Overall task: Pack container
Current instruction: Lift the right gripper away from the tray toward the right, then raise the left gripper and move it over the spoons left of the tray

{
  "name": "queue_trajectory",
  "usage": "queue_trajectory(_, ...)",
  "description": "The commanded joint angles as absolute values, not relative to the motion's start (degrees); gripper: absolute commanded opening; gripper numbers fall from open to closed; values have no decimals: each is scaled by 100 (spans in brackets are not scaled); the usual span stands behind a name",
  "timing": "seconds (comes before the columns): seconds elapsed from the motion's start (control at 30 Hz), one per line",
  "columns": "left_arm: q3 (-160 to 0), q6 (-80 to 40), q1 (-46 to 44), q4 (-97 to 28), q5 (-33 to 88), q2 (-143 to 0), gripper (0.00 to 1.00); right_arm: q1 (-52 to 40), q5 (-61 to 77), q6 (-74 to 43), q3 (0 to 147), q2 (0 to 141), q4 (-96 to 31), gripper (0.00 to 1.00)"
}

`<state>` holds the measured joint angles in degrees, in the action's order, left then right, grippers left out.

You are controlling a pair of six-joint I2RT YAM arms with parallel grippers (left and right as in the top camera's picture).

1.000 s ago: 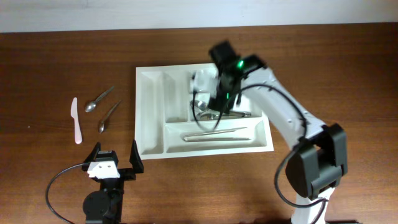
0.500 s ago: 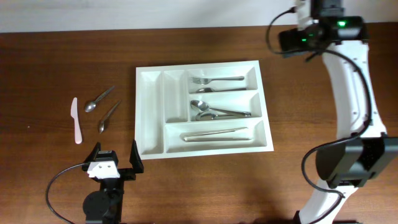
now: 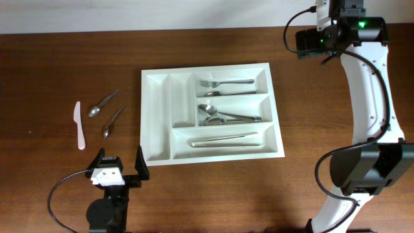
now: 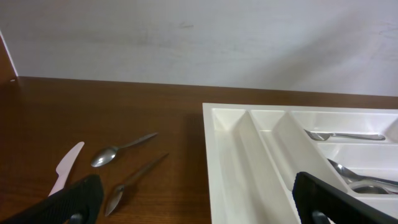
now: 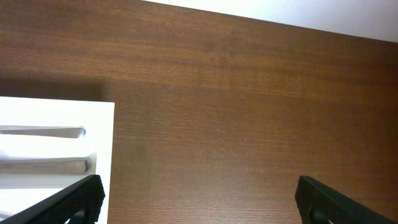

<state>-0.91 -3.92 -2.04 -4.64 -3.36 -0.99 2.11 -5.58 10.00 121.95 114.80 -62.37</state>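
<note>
The white cutlery tray (image 3: pixel 147 116) lies at the table's centre. Its top long compartment holds forks (image 3: pixel 223 83), the middle one spoons (image 3: pixel 223 116), the bottom one two knives (image 3: pixel 223 138). The two narrow compartments hold nothing. Two metal spoons (image 3: pixel 102 103) (image 3: pixel 113 121) and a white plastic knife (image 3: pixel 79 125) lie on the wood left of the tray. My left gripper (image 3: pixel 119 165) is open and empty near the front edge, facing the tray's left end (image 4: pixel 214 124) and the loose spoons (image 4: pixel 121 149). My right gripper (image 5: pixel 199 199) is open and empty, raised beyond the tray's back right corner (image 5: pixel 99 124).
The light wall runs along the table's far edge (image 4: pixel 186 43). The right arm (image 3: pixel 372 97) arches over the right side of the table from its base at the front right. A black cable (image 3: pixel 65 188) loops beside the left arm's base.
My right gripper has left the tray's spoon compartment and swung up to the far right corner, empty. The left arm has not moved.
</note>
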Motion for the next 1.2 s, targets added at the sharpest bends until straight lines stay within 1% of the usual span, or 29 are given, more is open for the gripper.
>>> queue_trajectory(0.0,-58,-379,-169,-462,-274,-78,99,217,-607,913,12302,11432,-6233,99)
queue_trajectory(0.2,-58,-379,-169,-462,-274,-78,99,217,-604,913,12302,11432,-6235,99)
queue_trajectory(0.3,-58,-379,-169,-381,-526,-78,99,217,-607,913,12302,11432,-6235,99)
queue_trajectory(0.73,-67,-303,-169,-366,-882,-78,99,217,-604,913,12302,11432,-6235,99)
queue_trajectory(0.87,-423,-305,-167,-521,-908,-115,99,217,-604,913,12302,11432,-6235,99)
queue_trajectory(1.0,-1332,-760,-86,-1533,-1168,-666,99,217,-604,913,12302,11432,-6235,99)
queue_trajectory(1.1,-1975,-956,93,-1704,-1170,-1420,99,217,-604,913,12302,11432,-6235,99)
queue_trajectory(1.17,-2554,-956,294,-1776,-1262,-2169,99,217,-604,913,12302,11432,-6233,99)
